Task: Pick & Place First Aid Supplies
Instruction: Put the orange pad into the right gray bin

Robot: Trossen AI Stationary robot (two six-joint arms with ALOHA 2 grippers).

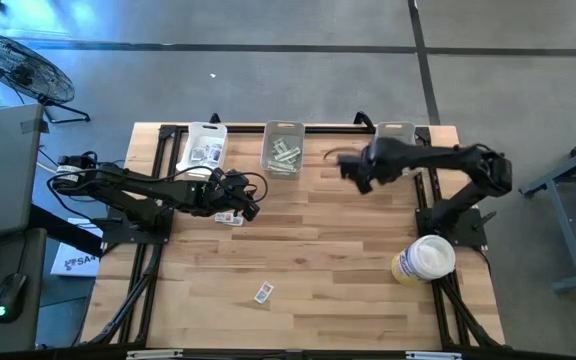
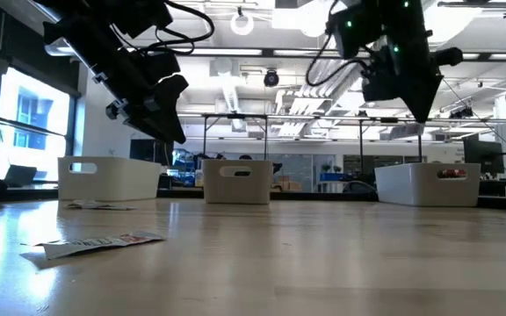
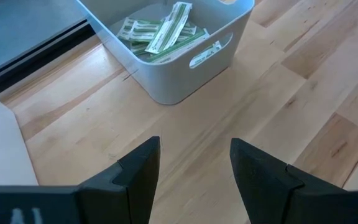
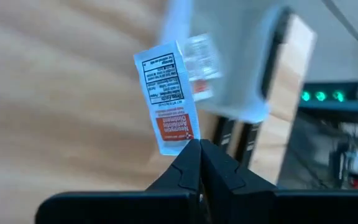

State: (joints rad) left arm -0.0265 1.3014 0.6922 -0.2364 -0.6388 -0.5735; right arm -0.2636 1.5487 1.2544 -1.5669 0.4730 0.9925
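A: Packet, white with an orange band (image 4: pixel 168 102) – pinched by one end in the right gripper (image 4: pixel 199 148), fingers tight together on it, the rest sticking up clear of the tips. Gripper is in the air over the back of the table (image 1: pixel 348 270), just short of the right bin (image 1: pixel 396 133).

B: Other packets?

A: One white with red marks (image 1: pixel 263 292) lies alone on the wood near the front edge. Another (image 1: pixel 230 218) lies flat just beneath the left gripper (image 1: pixel 251 207). Pale green strips (image 3: pixel 160 32) are heaped in the middle bin (image 1: pixel 284 150); white packets (image 1: pixel 205 153) lie in the left bin (image 1: pixel 206 146).

B: Left gripper?

A: Fingers (image 3: pixel 143 168) stand wide apart, nothing between them, only bare wood. It hangs over the table, with the middle bin ahead of it.

B: Anything else on the table?

A: White-and-yellow tub (image 1: pixel 424 262) at the right side, beside the right arm's base. From table height the three bins stand in a row at the far edge, and a packet lies flat in the foreground (image 2: pixel 95 246)
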